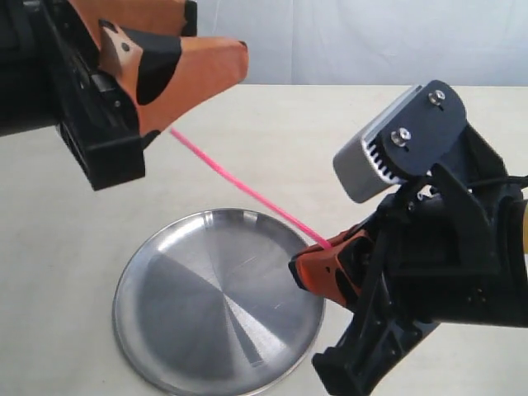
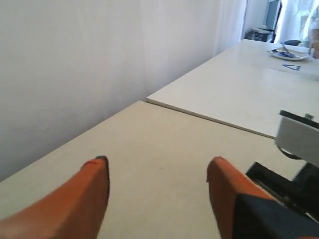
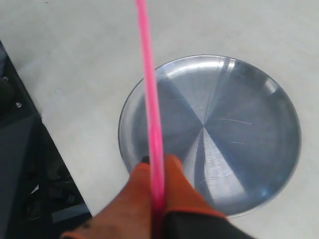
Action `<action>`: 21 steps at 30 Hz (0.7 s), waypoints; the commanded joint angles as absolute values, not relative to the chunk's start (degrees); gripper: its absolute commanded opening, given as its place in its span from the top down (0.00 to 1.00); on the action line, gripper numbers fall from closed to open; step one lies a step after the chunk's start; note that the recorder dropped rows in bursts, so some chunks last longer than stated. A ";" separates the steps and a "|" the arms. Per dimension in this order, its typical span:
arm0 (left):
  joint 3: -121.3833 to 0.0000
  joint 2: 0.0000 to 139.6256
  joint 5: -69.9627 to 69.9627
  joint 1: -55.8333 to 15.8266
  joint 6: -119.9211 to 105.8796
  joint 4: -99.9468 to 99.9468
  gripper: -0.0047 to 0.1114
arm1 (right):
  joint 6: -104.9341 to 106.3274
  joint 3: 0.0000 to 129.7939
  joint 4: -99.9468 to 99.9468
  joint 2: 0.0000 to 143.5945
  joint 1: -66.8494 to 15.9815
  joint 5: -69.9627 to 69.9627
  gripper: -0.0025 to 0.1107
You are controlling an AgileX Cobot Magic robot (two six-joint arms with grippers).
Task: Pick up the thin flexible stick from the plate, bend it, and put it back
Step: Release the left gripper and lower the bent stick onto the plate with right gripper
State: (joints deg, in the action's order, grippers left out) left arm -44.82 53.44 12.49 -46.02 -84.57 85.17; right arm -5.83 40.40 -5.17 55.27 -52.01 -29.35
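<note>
While the right gripper (image 1: 318,262) pinches the thin flexible stick (image 1: 247,191) by its lower end, high above the plate (image 1: 165,330), the rod slants straight up toward the left gripper (image 2: 155,172). That one's spread wide, with the free tip close beneath it. My call: only the right arm has it, so the plate sits right below for the drop.

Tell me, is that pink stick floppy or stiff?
Probably springy, not floppy: the stick juts nearly straight from the right gripper, gripped at one end only. Likely very light, being so thin. It might roll on the smooth plate.
</note>
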 commanded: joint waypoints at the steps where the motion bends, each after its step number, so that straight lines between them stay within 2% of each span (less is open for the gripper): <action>1: -45.06 51.64 8.91 -45.85 -84.26 83.99 0.48 | -5.87 40.33 -4.20 55.20 -51.99 -30.09 0.99; 10: -45.06 42.31 7.84 -45.85 -84.16 88.34 0.59 | -14.04 40.33 8.89 58.39 -51.99 -31.52 0.99; 16: -45.06 36.86 15.51 -45.85 -84.03 82.18 0.96 | -15.15 40.33 13.51 69.59 -51.99 -27.87 0.99; 21: -45.06 35.72 19.40 -45.85 -75.06 73.54 0.96 | -15.15 40.33 13.51 81.66 -51.99 -21.96 0.99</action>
State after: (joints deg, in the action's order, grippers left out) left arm -44.82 36.42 17.63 -46.02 -80.47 78.73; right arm -14.98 40.40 12.79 76.21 -52.01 -25.65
